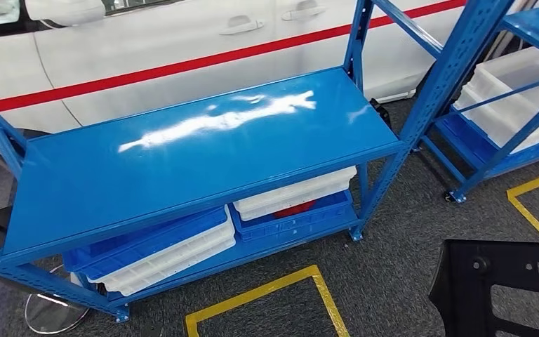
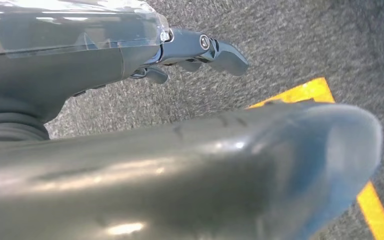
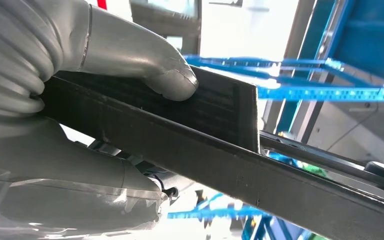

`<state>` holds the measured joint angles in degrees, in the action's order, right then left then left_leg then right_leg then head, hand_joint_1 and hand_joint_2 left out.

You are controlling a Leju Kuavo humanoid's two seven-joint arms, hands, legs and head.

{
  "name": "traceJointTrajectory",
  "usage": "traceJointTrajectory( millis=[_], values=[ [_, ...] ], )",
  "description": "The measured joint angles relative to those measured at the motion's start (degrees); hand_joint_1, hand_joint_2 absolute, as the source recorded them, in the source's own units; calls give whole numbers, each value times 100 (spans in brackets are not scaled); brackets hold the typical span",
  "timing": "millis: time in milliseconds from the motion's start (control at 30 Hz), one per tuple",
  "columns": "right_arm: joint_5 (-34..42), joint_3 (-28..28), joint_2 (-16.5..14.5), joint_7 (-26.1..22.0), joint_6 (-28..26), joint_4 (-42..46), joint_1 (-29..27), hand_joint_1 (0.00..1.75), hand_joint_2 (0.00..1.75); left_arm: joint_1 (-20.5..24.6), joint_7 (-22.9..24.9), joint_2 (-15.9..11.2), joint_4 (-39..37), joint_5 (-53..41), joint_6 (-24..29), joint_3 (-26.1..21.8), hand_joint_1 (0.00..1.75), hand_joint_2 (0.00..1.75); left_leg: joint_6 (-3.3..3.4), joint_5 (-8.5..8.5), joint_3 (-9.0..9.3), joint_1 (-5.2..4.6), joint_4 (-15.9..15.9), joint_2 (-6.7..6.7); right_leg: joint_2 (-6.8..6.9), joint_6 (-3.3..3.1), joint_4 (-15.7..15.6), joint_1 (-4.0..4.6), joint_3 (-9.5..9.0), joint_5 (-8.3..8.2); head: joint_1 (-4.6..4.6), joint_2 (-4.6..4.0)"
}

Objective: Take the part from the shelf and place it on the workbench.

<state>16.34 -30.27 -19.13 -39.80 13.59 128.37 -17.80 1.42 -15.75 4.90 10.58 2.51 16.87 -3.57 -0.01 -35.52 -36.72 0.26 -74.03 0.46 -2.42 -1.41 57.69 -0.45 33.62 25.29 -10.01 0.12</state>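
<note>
The part [image 1: 505,288] is a flat black plastic panel with holes and cut-outs, hanging at the lower right of the head view above the grey floor. In the right wrist view my right hand [image 3: 70,115] grips the part [image 3: 220,165] by its edge, the grey thumb [image 3: 172,82] pressed onto its ribbed face. My left hand [image 2: 180,165] hangs over the carpet with its thick thumb stretched out and its dark fingers [image 2: 225,55] apart, holding nothing.
A blue metal shelf [image 1: 182,154] stands ahead with a bare, shiny top board. Blue and white bins [image 1: 161,253] sit on its lower level. A second blue rack [image 1: 505,105] stands at the right. A white car with a red stripe [image 1: 182,42] is behind. Yellow floor tape [image 1: 323,295] marks the carpet.
</note>
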Motion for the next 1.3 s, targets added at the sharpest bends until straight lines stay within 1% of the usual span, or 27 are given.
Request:
traceJointTrajectory(
  millis=[33,100,133,167,200,267,333,400,433,467,500,533,600,633,700,767,833,900,967,1000,1033,1067,1100,1167,1233,1267,1300],
  values=[
    [-3,-5,-8,0,-3,-1,-13,175,175,3,1,-1,0,1,0,-12,0,0,35,164,197,-4,300,-28,-90,3,2,16,25,-30,0,0],
    [-8,-17,-21,-1,-7,-2,-26,175,175,10,2,-10,0,4,1,-31,0,0,120,478,709,-17,1172,-255,-249,24,9,31,65,-83,0,1],
    [-10,-21,-27,-1,-9,-2,-30,175,175,10,3,-17,0,7,1,-37,0,0,134,562,877,-22,1483,-367,-315,46,14,31,83,-111,-1,1],
    [-12,-26,-32,-1,-11,-3,-35,175,175,13,4,-23,0,9,1,-43,0,0,138,586,964,-31,1666,-448,-376,72,19,25,102,-137,-1,1],
    [-15,-29,-36,-1,-13,-3,-41,175,175,18,6,-28,0,15,1,-48,0,0,127,582,978,-40,1718,-447,-431,107,20,23,119,-163,-1,0],
    [-33,-37,-45,-1,-18,-2,-69,175,175,39,14,-14,0,45,1,-53,0,0,153,627,965,-34,1772,-322,-489,174,27,19,151,-195,0,-1],
    [-66,-39,-53,-2,-25,-2,-87,175,175,51,36,1,0,74,5,-60,0,0,214,694,953,-5,1829,-166,-239,236,268,26,279,-15,3,-1],
    [-96,-38,-55,-1,-30,-17,-82,175,175,32,73,6,0,80,11,-65,0,0,243,724,918,-5,1843,-6,90,298,929,-1,568,400,5,0],
    [-106,-38,-55,0,-36,-33,-80,175,175,14,96,8,0,81,13,-66,0,0,243,727,900,-10,1840,85,157,336,1310,-24,723,582,4,0],
    [-103,-38,-56,0,-45,-52,-83,175,175,1,111,10,0,81,14,-67,0,0,238,728,888,-11,1836,176,188,368,1556,-49,807,663,4,1],
    [-98,-38,-56,0,-56,-73,-87,175,175,-6,123,13,0,81,15,-67,0,0,230,727,881,-10,1830,264,213,396,1621,-73,798,648,4,1],
    [-88,-38,-56,0,-69,-91,-91,175,175,-4,132,16,0,80,14,-67,0,0,215,720,880,-6,1821,344,250,415,1434,-93,660,528,4,0],
    [-57,-38,-56,0,-86,-116,-93,175,175,10,139,22,0,76,8,-67,0,0,161,685,894,-8,1791,476,465,412,656,-97,185,232,4,0],
    [-42,-38,-56,-1,-92,-125,-96,175,175,14,144,23,0,74,4,-67,0,0,124,661,901,-18,1769,533,566,371,323,-80,0,141,4,-1],
    [-19,-38,-56,-1,-101,-143,-104,175,175,21,158,23,0,70,-7,-67,0,0,56,629,920,-42,1745,628,642,262,75,-30,-110,129,4,-1],
    [-4,-39,-57,0,-111,-157,-121,175,175,38,170,26,0,69,-16,-68,0,0,-11,603,943,-34,1737,693,506,167,67,-26,-75,106,4,-1],
    [6,-42,-58,-2,-116,-167,-127,175,175,50,172,27,0,68,-21,-69,0,0,-72,447,873,-6,1553,464,381,81,35,-44,-62,76,4,1],
    [11,-44,-60,-3,-118,-184,-120,175,175,42,174,26,0,68,-22,-68,0,0,-94,113,601,20,961,125,269,18,22,-43,-52,55,3,1],
    [14,-44,-60,-2,-118,-217,-118,175,175,14,183,26,0,68,-24,-67,0,0,-97,-169,219,28,193,22,116,-11,30,-20,-38,47,2,0],
    [17,-44,-59,-1,-119,-229,-120,175,175,-1,185,26,0,68,-26,-67,0,0,-95,-169,106,28,0,10,24,-15,38,-12,-36,46,2,0],
    [21,-44,-58,-1,-121,-239,-122,175,175,-8,187,26,0,68,-27,-68,0,0,-86,-50,91,28,31,2,-70,-16,49,-6,-37,45,2,0],
    [27,-44,-58,0,-125,-245,-122,175,175,-7,186,26,0,67,-31,-68,0,0,-70,171,193,29,313,-24,-158,-14,61,-4,-41,46,2,0],
    [36,-44,-58,0,-129,-249,-122,175,175,-3,186,26,0,66,-33,-69,0,0,-45,418,354,29,730,-114,-245,-9,75,-5,-41,48,2,-1],
    [57,-45,-58,-1,-140,-261,-120,175,175,2,184,14,0,62,-37,-68,0,0,-9,690,615,36,1404,-385,-388,30,103,-8,-17,42,3,-1],
    [72,-46,-59,-1,-149,-274,-122,175,175,15,185,4,0,62,-37,-67,0,0,3,709,669,23,1580,-498,-508,105,113,-29,31,17,4,0],
    [75,-46,-60,0,-151,-280,-130,175,175,24,187,4,0,62,-37,-68,0,0,20,729,674,13,1599,-436,-575,151,104,-40,53,-4,3,1],
    [78,-46,-60,0,-152,-286,-141,175,175,36,193,3,0,64,-37,-69,0,0,54,754,687,16,1627,-366,-553,182,115,-47,69,-9,3,1]
  ],
)
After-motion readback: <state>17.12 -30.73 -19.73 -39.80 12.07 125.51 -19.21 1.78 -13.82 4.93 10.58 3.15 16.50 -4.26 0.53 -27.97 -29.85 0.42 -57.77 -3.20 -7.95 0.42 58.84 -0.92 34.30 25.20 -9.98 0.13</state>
